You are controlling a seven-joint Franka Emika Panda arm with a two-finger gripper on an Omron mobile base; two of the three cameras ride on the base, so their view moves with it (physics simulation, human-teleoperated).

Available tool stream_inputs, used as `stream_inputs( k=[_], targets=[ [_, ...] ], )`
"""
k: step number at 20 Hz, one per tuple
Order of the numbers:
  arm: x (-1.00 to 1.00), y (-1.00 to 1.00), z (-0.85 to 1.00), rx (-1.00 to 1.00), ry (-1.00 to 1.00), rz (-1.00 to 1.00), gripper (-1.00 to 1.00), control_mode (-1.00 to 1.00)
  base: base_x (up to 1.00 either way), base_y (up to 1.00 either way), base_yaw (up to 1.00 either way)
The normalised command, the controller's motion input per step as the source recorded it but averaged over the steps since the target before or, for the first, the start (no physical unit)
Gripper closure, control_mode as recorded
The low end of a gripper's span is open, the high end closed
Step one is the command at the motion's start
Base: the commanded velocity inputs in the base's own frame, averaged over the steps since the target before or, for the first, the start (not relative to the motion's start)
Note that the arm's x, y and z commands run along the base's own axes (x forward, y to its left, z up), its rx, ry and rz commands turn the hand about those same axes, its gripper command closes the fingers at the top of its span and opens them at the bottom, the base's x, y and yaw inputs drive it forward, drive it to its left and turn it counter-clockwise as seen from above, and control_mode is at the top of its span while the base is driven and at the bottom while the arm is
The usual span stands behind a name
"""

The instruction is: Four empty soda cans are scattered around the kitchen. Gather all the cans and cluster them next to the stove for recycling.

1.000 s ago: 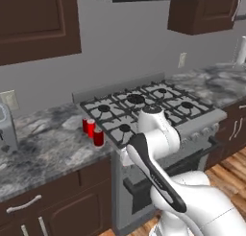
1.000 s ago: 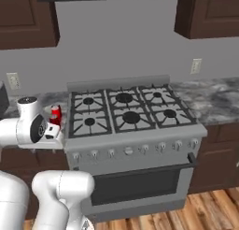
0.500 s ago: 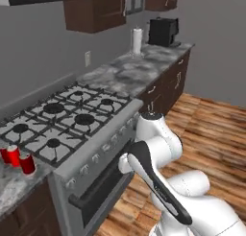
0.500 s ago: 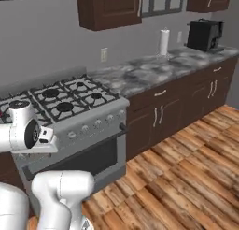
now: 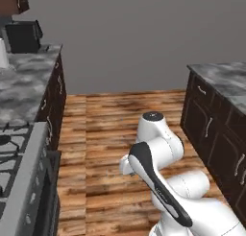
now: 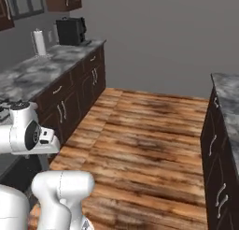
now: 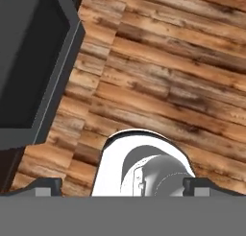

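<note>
The soda cans are out of view. The stove shows only as its steel front edge and a bit of black grate at the lower left of the left base view. In the hand view its dark oven door fills the upper left. My gripper points down at the wooden floor beside the stove. It is open, its fingertips set wide apart with nothing between them.
A marble counter on dark cabinets runs along the left, with a black coffee machine and a paper towel roll on it. A second dark cabinet block with a marble top stands at the right. Wooden floor lies between them.
The whole picture has swung to the right, so the camera has moved with the base. The stove has slid to the left edge and the red cans have left the views. The gripper stays open.
</note>
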Motion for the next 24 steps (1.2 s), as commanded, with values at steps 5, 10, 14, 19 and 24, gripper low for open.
stream_inputs(
  k=[5,10,14,19,24],
  targets=[
    [0.00,0.00,0.00,0.00,0.00,0.00,-1.00,1.00,0.00,0.00,-0.97],
    [0.00,0.00,0.00,0.00,0.00,0.00,-1.00,1.00,0.04,0.23,-0.83],
    [0.00,0.00,0.00,0.00,0.00,0.00,-1.00,1.00,0.75,0.86,-0.48],
    [0.00,0.00,0.00,0.00,0.00,0.00,-1.00,1.00,1.00,0.84,-0.19],
    [0.00,0.00,0.00,0.00,0.00,0.00,-1.00,1.00,1.00,0.95,-0.03]
  ],
)
